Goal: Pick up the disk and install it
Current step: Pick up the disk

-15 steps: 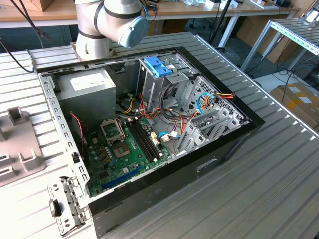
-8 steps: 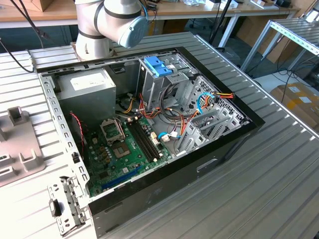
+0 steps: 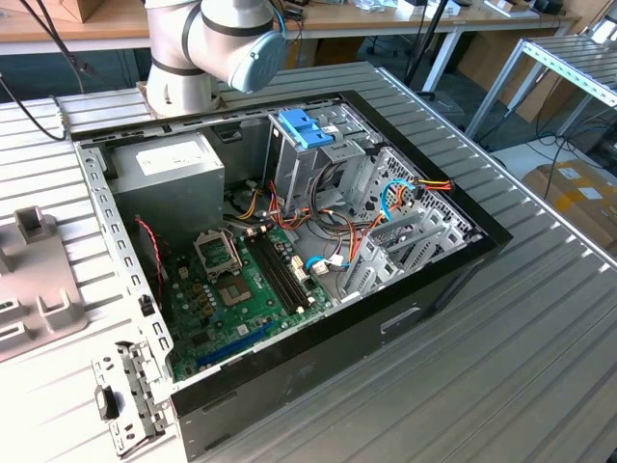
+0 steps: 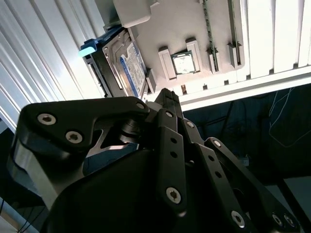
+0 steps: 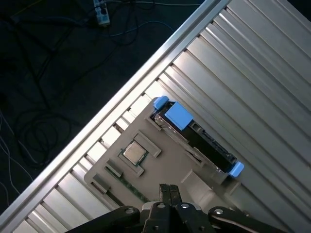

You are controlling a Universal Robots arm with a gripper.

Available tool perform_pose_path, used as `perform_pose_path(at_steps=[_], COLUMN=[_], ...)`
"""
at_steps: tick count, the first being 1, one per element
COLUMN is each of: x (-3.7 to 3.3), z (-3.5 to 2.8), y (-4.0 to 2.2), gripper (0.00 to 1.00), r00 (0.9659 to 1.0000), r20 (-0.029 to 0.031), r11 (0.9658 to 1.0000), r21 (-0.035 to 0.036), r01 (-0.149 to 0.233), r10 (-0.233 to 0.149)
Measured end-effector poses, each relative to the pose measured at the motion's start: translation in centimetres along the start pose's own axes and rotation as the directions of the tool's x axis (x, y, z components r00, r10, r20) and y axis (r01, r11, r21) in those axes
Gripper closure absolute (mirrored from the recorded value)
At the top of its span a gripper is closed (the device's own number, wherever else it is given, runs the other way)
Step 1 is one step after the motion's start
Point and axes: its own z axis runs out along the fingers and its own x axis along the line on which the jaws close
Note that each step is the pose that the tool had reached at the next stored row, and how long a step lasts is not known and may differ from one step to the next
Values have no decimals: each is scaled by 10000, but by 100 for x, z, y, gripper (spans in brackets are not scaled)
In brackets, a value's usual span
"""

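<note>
Soft, even room light from afar; harsh contrast at the wrist.
Spreads evenly over the ribbed silver metal table top (image 3: 540,328) in the exterior view, shading the open black computer case (image 3: 318,362) only faintly; burns the ribs white in the second wrist view, leaves the black gripper (image 4: 167,97) near-silhouetted.

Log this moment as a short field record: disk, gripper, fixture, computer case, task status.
disk: the disk, blue-framed, sits in a slot of the grey fixture; not grasped
gripper: the gripper has its fingers shut on nothing; it is near the fixture, apart from the disk
fixture: rests on the ribbed table; also holds a processor chip in a recess
computer case: the computer case lies open on the table, board and cables exposed
task status: disk not yet picked up
</note>
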Motion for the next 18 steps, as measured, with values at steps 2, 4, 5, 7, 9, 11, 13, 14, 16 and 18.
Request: perform_pose_path(at_steps=[2,4,5,7,9,11,13,14,16,18], x=[0,0,0,0,0,0,0,0,0,0], z=[0,0,0,0,0,0,0,0,0,0], y=[0,0,0,0,0,0,0,0,0,0], gripper=[89,89,89,89,89,89,89,89,89,89], r00=[10000,9998,9997,9994,9988,9984,9977,9974,9969,9962], r20=[-3,-7,-10,-15,-21,-25,-29,-31,-34,-37], r11=[10000,9998,9997,9994,9988,9984,9977,9974,9969,9963], r21=[-1,-3,-5,-7,-9,-11,-13,-14,-16,-18], r01=[76,175,245,351,486,568,681,717,786,865], r10=[-76,-175,-245,-351,-486,-568,-681,-717,-786,-865])
